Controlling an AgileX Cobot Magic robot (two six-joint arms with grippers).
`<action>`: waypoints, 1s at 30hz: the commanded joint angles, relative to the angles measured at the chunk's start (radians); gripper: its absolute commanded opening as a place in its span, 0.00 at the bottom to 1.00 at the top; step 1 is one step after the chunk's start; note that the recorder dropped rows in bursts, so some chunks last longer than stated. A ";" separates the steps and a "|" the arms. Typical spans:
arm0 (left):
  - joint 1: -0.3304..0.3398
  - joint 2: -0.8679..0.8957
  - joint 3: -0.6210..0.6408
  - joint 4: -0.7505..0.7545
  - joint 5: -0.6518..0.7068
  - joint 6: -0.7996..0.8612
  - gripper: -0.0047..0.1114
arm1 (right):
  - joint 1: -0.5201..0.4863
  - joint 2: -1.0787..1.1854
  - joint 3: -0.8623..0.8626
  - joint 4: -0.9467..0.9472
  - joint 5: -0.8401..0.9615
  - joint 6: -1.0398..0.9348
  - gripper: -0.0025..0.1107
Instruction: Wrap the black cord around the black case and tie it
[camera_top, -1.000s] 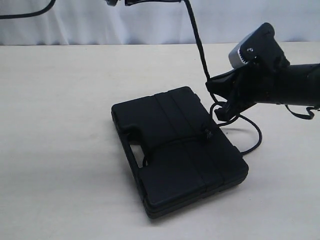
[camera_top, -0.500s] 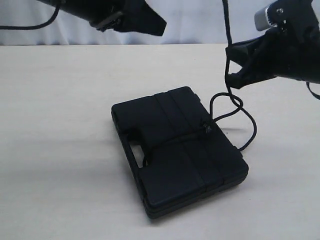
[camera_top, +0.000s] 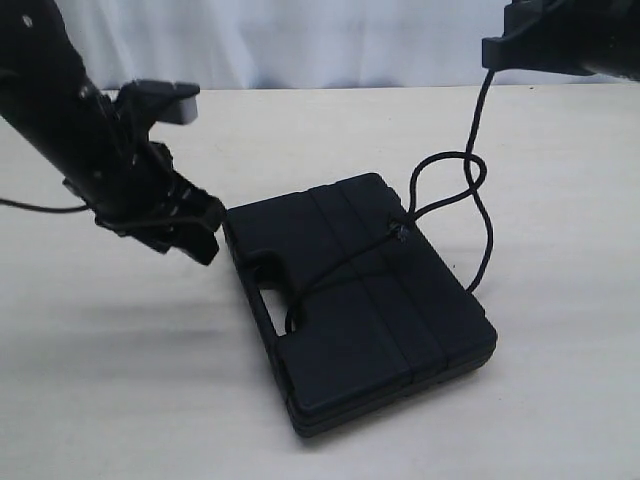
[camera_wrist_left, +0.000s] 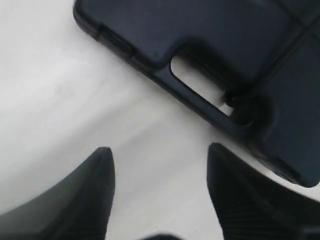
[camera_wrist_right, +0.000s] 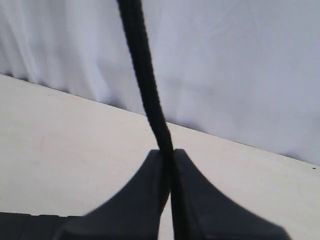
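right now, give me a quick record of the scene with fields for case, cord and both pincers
case: black case lying flat on the table, handle slot on the left arm's side
cord: black cord crosses the case top, loops on the table beside it, then rises to the right pincer
left pincer: open, empty, near the handle edge, not touching
right pincer: shut on the cord, raised above the table

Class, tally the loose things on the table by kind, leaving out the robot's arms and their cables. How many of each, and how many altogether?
black case: 1
black cord: 1
Total: 2
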 joint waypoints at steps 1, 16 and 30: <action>0.000 0.030 0.097 -0.044 -0.118 -0.071 0.49 | 0.000 -0.008 -0.005 0.005 -0.026 0.022 0.06; -0.109 0.150 0.200 -0.352 -0.457 -0.107 0.49 | 0.000 -0.008 -0.005 0.005 0.024 0.022 0.06; -0.117 0.236 0.198 -0.365 -0.617 -0.109 0.45 | 0.000 -0.008 -0.005 0.005 0.049 0.024 0.06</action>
